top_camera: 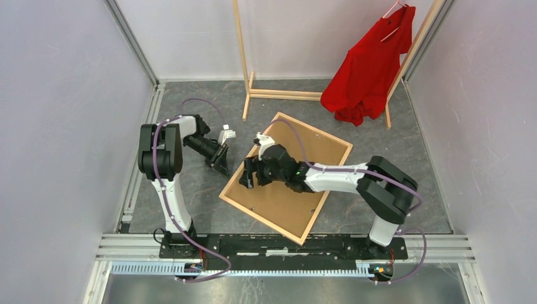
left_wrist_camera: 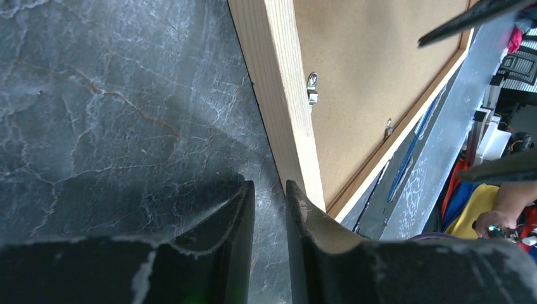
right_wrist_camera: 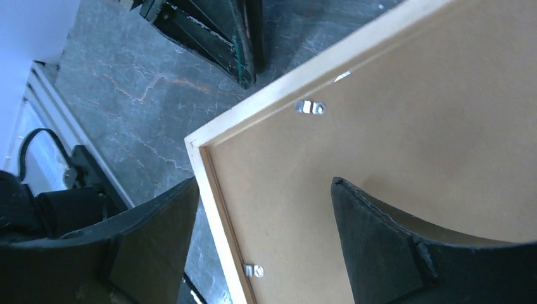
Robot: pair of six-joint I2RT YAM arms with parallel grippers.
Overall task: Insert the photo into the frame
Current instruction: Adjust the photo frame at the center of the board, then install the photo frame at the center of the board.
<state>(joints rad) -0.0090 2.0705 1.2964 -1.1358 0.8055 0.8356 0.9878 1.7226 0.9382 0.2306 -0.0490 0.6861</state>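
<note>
Closest to the left wrist lens, the left claw (left_wrist_camera: 270, 187): black fingers (left_wrist_camera: 221, 234) drawn near together with only a narrow slit between them, pinching nothing. Dark grey marbled surface (left_wrist_camera: 114, 107) visible through the slit. Just beside one fingertip, the outer edge of the thin rectangular frame of light natural wood (left_wrist_camera: 282, 95); touching or not, impossible to tell.

Frame lying back-up and flat on the surface, set at a slant between the two arms. Inside its rim, a brown cardboard backing board (left_wrist_camera: 373, 76), with small metal tabs (left_wrist_camera: 311, 85) along the edge.

Right claw (right_wrist_camera: 265, 183) spread wide and holding nothing. Poised near a corner of the frame: both black fingers inside the rim, over the board. Just beyond that same rim, the left claw, seen from the right wrist.

Seen from above, both claws close together at the frame's side nearest the left arm. Behind the frame, a tall wooden clothes rack (top_camera: 244, 57), with a red shirt (top_camera: 370, 69) hanging on its right side.
</note>
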